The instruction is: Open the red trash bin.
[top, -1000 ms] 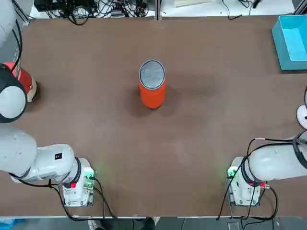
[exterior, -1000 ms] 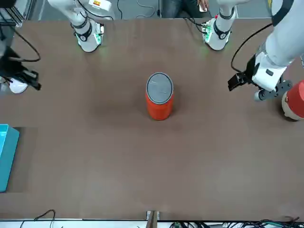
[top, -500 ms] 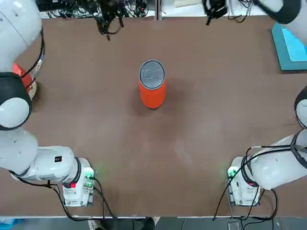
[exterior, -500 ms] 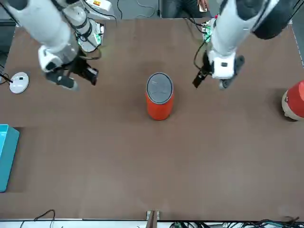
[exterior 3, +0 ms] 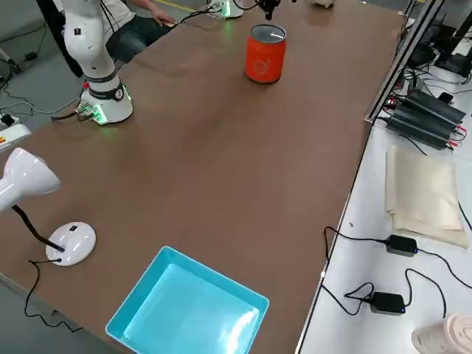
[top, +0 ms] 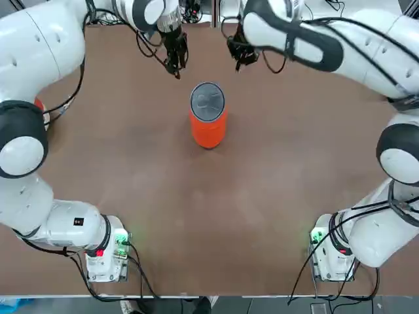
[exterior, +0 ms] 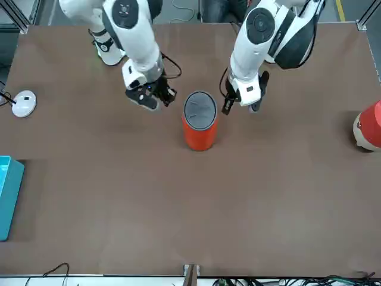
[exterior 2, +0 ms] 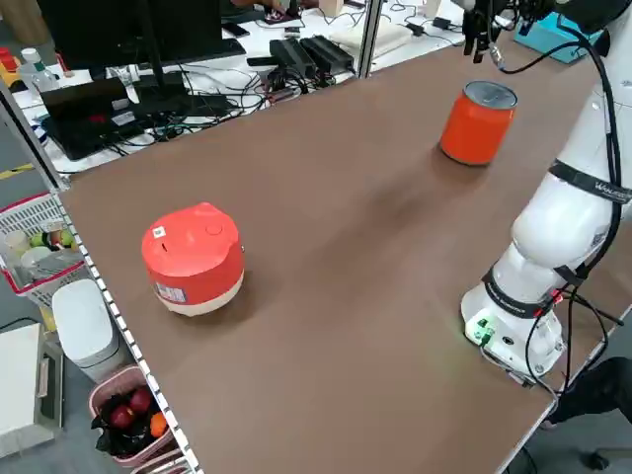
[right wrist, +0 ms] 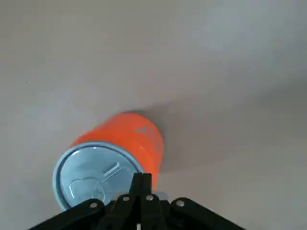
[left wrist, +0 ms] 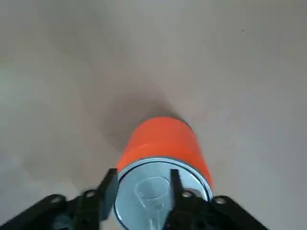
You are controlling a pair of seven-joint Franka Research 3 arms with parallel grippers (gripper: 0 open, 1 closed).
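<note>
Across your brown table (top: 131, 163), left to right: a red-and-cream cooker-like pot (exterior 2: 193, 259) sits at the left edge, beside a desk of monitors and cables. The left gripper (top: 175, 60) hovers beyond the red trash bin (top: 208, 123), fingers (left wrist: 106, 188) parted, holding nothing. The bin stands upright mid-table, lid closed. The right gripper (top: 238, 56) hovers nearby, fingers pressed together, empty. A teal box (exterior 3: 188, 312) lies far right.

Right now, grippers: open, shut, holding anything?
Left gripper: open, empty, above the orange-red cylindrical trash bin.
Right gripper: shut, empty.
</note>
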